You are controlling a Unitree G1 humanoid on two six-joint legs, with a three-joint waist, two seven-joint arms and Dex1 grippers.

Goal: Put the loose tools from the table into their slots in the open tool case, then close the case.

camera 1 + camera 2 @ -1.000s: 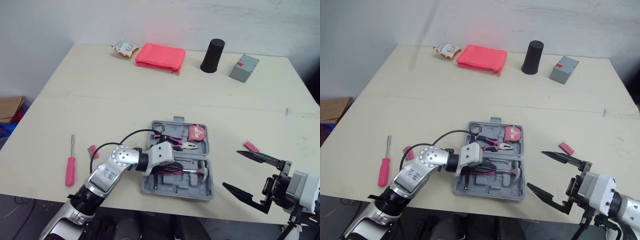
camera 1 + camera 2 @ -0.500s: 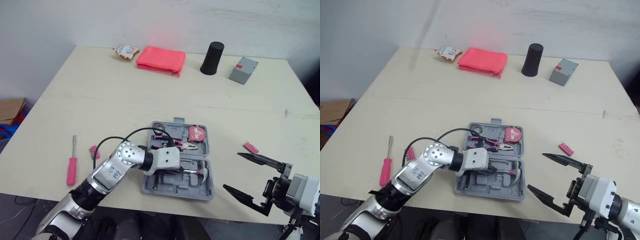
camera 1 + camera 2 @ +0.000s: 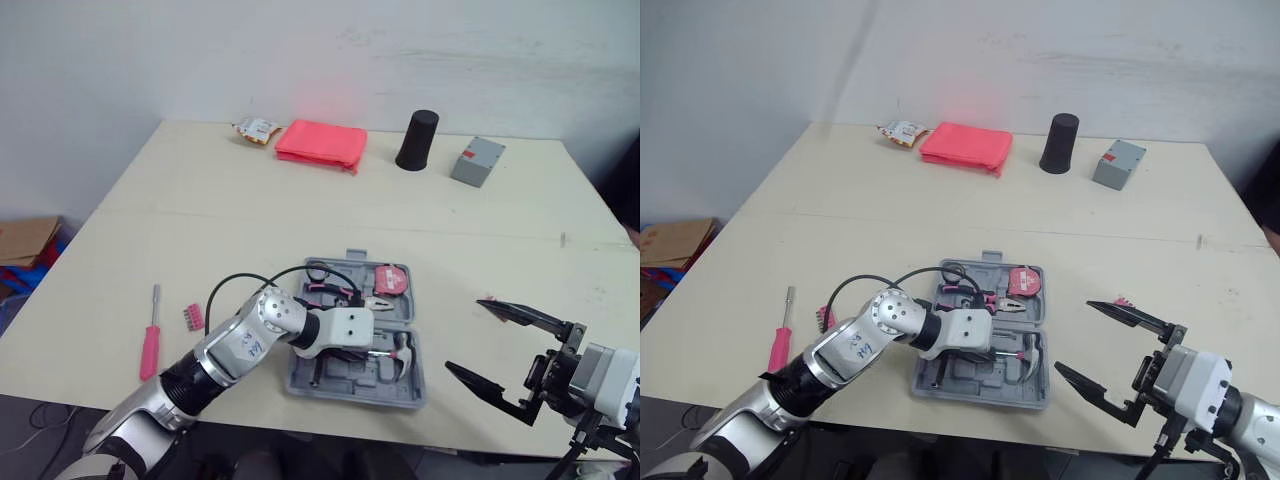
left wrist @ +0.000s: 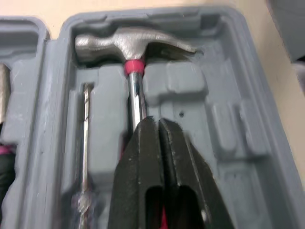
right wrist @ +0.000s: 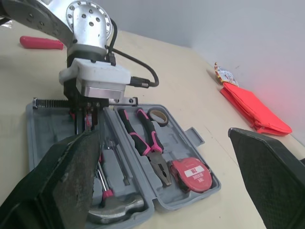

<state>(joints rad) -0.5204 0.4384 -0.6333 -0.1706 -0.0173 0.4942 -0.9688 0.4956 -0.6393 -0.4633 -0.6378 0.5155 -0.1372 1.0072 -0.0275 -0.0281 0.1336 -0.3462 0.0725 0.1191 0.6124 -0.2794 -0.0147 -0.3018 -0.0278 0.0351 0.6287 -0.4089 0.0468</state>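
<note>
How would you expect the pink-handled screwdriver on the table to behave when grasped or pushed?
The screwdriver looks rigid, with a thin metal shaft, so it should not flex. Its rounded pink handle suggests it may roll if nudged sideways on the table. Probably handle-heavy, so gripping the handle seems steadier.

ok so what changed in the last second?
Left gripper slid along the case toward the head of the hammer, and is shut over its shaft. The whole view shifted too, which is the camera. Right gripper stayed open beside the case; screwdriver and bits still lie loose on the table.
</note>
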